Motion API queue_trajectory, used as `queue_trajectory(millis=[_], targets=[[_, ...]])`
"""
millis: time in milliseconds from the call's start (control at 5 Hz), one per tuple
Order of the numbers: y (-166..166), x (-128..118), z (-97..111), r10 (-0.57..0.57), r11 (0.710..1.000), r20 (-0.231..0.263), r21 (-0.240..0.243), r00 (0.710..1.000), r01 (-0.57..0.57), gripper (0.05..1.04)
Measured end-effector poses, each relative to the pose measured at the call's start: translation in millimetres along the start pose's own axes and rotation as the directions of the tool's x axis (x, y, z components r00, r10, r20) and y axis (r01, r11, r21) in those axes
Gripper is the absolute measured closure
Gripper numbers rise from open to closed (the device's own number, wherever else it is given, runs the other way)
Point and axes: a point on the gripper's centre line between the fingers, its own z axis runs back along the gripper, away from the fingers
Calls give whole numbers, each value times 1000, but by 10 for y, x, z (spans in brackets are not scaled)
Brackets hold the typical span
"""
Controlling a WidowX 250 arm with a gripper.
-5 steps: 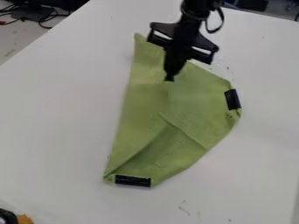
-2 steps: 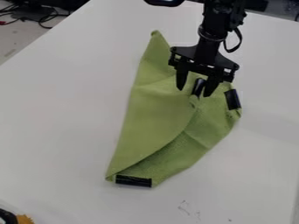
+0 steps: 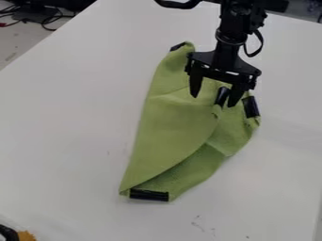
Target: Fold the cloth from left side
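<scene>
1. Camera view: see the claw (image 3: 213,101) open above the upper part of the green cloth (image 3: 170,127), near the middle of the frame, with the folded corner's black patch (image 3: 222,95) between its fingers.
2. Could snag that corner when lifting or moving sideways, because of a fingertip right beside it, and so pull the fold open.
3. Might also lose the fold through springback, given a rounded, unpressed-looking left edge.
4. Could drag the whole cloth across the tabletop (image 3: 63,141) by catching a layer.
5. Count the right-hand patch (image 3: 251,107) as the nearest obstacle, close beside the claw.
6. Judge the rest out of the way: top patch (image 3: 178,46), bottom patch (image 3: 149,195), dark-and-orange object (image 3: 25,236) at lower left, cables (image 3: 50,20) at upper left.
</scene>
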Motion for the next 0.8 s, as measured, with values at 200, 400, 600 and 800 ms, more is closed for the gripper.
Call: queue_trajectory(millis=[200, 400, 600, 800], targets=[[-54, -7, -5, -12, 1000, 17, -14, 1000, 13, 83], [-90, 36, 46, -41, 999, 29, -24, 999, 42, 83], [-88, 165, 192, -79, 996, 51, -27, 996, 81, 83], [-18, 174, 225, -72, 997, 49, -16, 996, 73, 83]])
